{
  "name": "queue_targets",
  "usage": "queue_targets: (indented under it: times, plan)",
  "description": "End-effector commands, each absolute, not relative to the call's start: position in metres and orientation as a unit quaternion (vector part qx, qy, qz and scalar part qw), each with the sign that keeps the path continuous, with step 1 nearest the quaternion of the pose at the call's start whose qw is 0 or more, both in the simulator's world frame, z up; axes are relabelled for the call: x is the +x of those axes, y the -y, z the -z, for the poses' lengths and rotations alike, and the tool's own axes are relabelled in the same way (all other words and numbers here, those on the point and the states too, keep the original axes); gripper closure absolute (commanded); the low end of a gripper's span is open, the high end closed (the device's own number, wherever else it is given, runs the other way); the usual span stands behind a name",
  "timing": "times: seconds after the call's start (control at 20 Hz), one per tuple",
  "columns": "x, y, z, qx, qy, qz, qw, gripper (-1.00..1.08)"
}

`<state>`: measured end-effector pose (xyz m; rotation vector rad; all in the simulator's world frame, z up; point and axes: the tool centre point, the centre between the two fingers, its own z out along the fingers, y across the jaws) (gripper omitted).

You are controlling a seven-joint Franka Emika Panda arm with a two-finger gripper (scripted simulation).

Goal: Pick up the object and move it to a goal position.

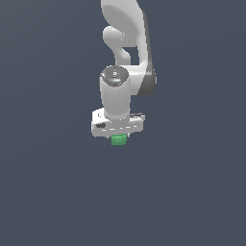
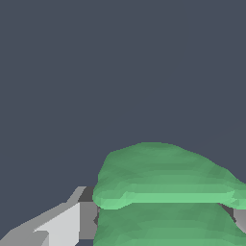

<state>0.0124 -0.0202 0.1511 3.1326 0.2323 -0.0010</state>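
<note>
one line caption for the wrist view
Ridged green lump sits between the gripper fingers, filling the lower part of the wrist view.

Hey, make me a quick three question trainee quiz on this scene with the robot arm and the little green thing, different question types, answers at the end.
1. True or false: the green object sits directly under the gripper in the exterior view.
2. Multiple choice: in the wrist view, the green object's sides look A) smooth, B) ridged in stacked layers, C) hollow.
3. Fill in: beside the object the wrist view shows a grey ____.

Key: 1 true; 2 B; 3 finger.
</note>
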Motion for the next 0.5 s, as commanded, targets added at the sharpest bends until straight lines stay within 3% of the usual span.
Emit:
queue_targets:
  times: [0.0, 0.45]
  plan:
    - [0.002, 0.009, -0.173, 0.997, -0.074, 0.000, 0.000, 1.08]
    - [-0.024, -0.022, -0.234, 0.997, -0.074, 0.000, 0.001, 1.08]
